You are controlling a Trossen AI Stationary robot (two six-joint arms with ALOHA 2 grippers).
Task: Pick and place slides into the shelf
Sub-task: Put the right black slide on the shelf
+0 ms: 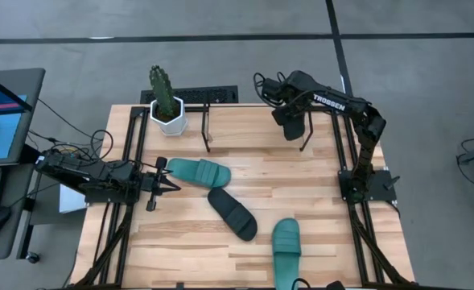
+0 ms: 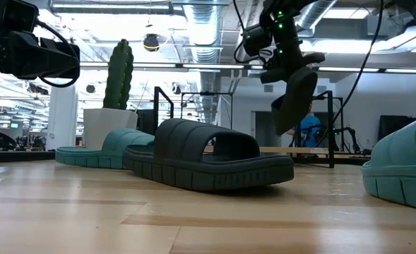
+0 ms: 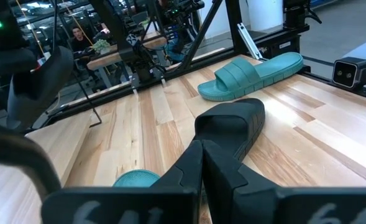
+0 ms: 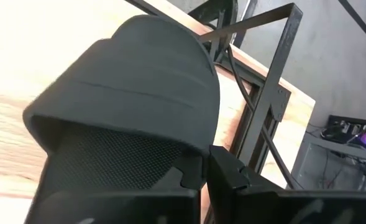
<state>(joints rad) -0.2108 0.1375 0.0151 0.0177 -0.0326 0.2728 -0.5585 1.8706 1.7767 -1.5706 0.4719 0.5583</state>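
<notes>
I hold one black foam slide sandal (image 1: 293, 125) pinched in the right gripper (image 1: 289, 113), above the low black metal-frame shelf (image 1: 208, 129), which carries no sandals yet. Three remain on the wooden table (image 1: 317, 201) in front of the shelf: teal sandal (image 1: 198, 171), black sandal (image 1: 232, 213), teal sandal (image 1: 286, 244). The left gripper (image 1: 171, 179) waits closed and empty beside the nearer teal one.

Shelf (image 1: 257, 129) middle open; cactus pot (image 1: 167, 115) crowds left end; three slides (image 1: 231, 213) clutter table centre.
</notes>
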